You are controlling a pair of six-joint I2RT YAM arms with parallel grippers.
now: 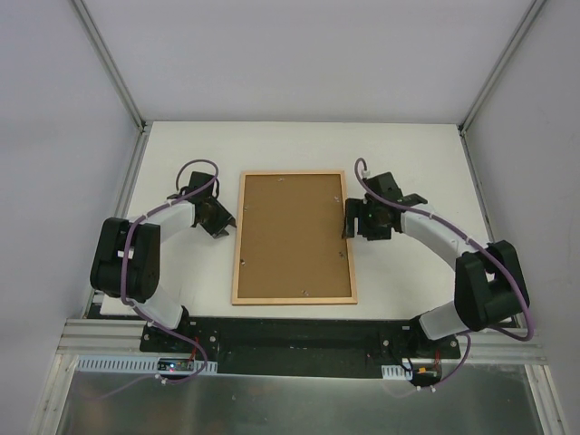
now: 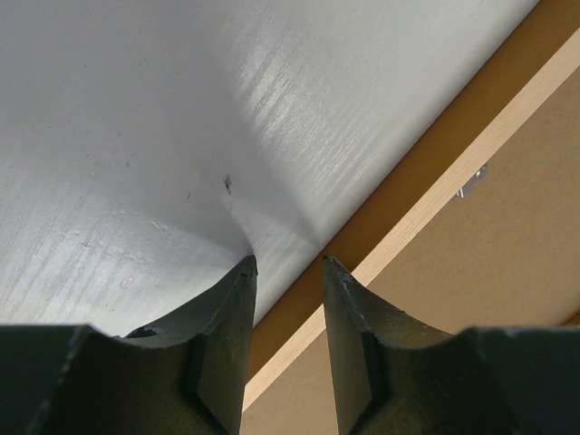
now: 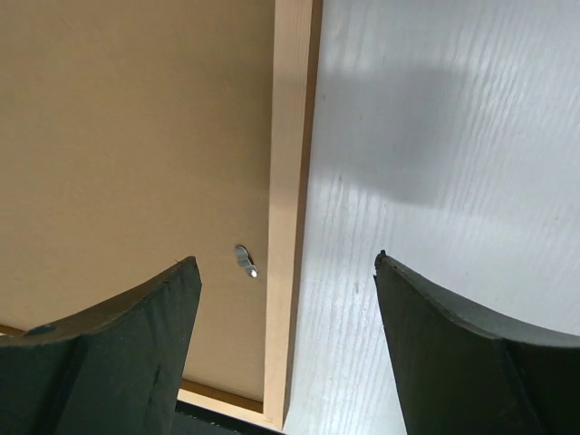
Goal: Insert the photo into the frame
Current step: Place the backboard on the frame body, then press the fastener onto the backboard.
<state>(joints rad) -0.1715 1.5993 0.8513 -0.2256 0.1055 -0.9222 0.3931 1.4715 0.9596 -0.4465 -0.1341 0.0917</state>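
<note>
surroundings: white wood-grain bench inside white walls with grey aluminium posts; purple cables loop over both black arms.
in the way: flat brown fibreboard backing board fills the whole opening and hides whatever lies under it; small silver metal clip sits on the board just beside the right rail, and a similar clip shows by the left rail in the left wrist view.
frame: thin-railed rectangular pale-wood frame, flat on the mid-bench between the two arms, back side up, long sides running away from the bases; outer rail edge looks orange-brown in the left wrist view.
left gripper: at the left rail, jaws partly spread, one tip at the bench just outside the rail, the other over the rail; nothing pinched.
right gripper: over the right rail, jaws spread wide, one finger above the board, the other above the bench; holds nothing.
</note>
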